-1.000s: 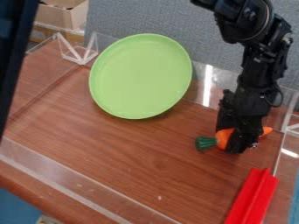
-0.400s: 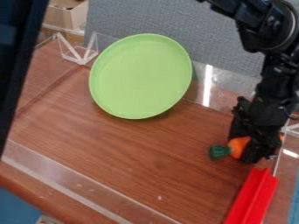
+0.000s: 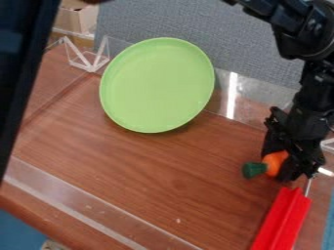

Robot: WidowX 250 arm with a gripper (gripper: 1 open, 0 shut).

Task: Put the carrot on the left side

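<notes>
The small tapered orange toy carrot (image 3: 271, 165) with its dark green stub lies at the wooden worktop's (image 3: 131, 166) right edge, clamped in the black gripper (image 3: 290, 166). It looks light, rigid and smooth; gripping mid-body seems soundest.

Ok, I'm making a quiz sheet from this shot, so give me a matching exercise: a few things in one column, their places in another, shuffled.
Things:
1. plate
2. carrot
3. red bars
4. gripper

Places:
A. bottom right corner of the picture
B. upper middle of the wooden table
C. straight above the carrot, fingers around it
D. near the table's right edge, green end pointing left

Pairs: 1-B, 2-D, 3-A, 4-C
</notes>
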